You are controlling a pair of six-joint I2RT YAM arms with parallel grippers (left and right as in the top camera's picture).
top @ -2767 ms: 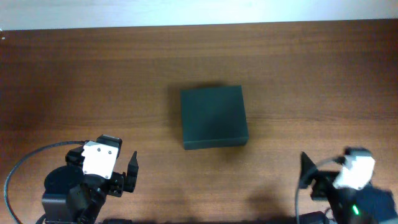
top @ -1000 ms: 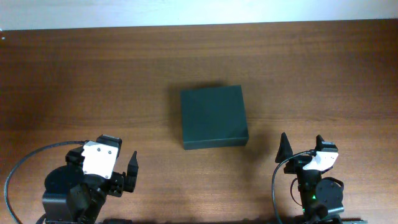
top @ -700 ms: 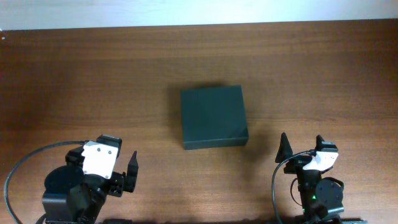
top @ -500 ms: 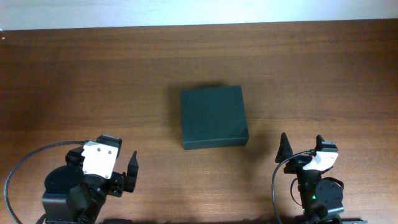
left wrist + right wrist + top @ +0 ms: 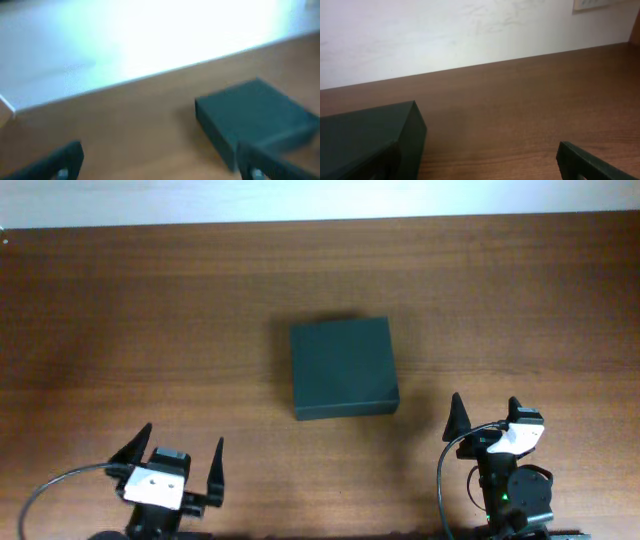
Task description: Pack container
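The container [image 5: 344, 368] is a dark green, roughly square, shallow box lying closed near the middle of the table. My left gripper [image 5: 182, 442] is at the front left, open and empty, with its fingers pointing toward the far side. In the blurred left wrist view the container [image 5: 255, 112] lies ahead to the right, partly behind the right finger. My right gripper [image 5: 485, 405] stands open and empty at the front right, just right of the box's near corner. In the right wrist view the container [image 5: 365, 135] fills the lower left.
The brown wooden table [image 5: 150, 310] ends at a white wall [image 5: 470, 30] along its far edge. A grey cable [image 5: 60, 480] loops by the left arm at the front edge.
My left arm has swung round so that its open fingers now point straight at the far side. The right arm and the container have not moved in the last second.
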